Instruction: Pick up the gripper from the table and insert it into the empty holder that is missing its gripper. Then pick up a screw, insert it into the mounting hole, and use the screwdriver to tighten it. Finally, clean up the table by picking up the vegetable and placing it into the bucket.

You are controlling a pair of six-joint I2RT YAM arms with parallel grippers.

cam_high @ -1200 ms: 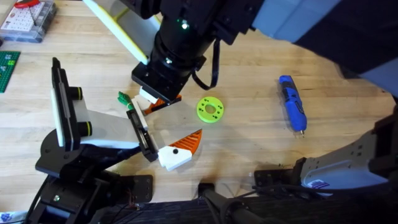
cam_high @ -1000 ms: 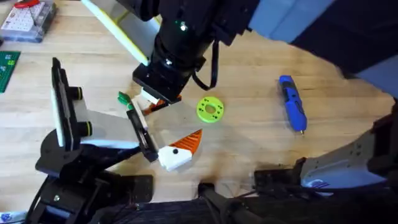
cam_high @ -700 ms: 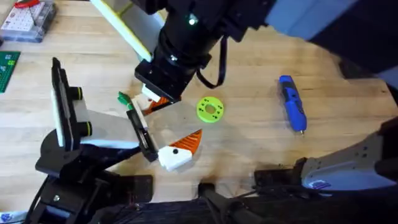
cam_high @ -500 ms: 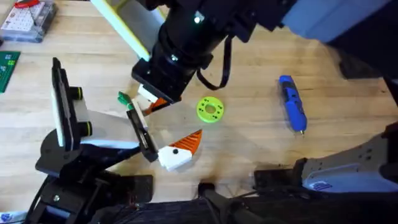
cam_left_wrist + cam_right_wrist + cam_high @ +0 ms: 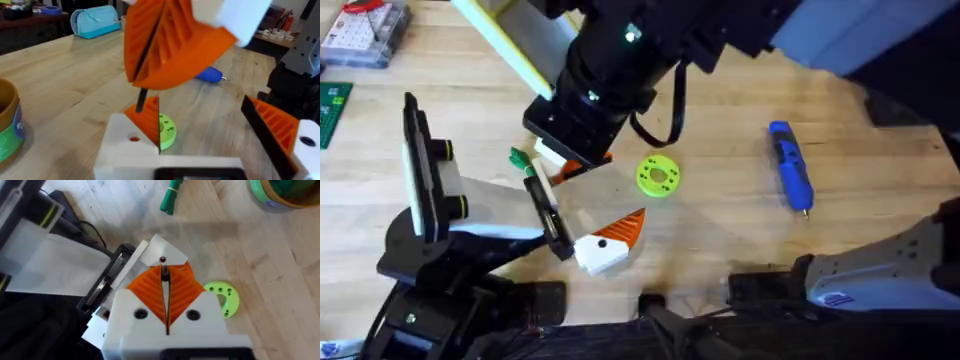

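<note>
the right gripper (image 5: 166,297), white with orange ribbed pads, is clamped together on a thin dark screw whose round head (image 5: 162,259) stands just above the small white-and-orange finger piece (image 5: 552,166) seated at the black end plate of the black-framed holder with a white arm (image 5: 490,205), probably to line the screw up with the mounting hole. the left gripper (image 5: 210,107) has its pads spread apart and holds nothing. the right arm's dark bulk hides the hole from overhead, so seating cannot be judged; the blue pen-shaped screwdriver (image 5: 790,167) lies untouched toward the table's right edge.
</note>
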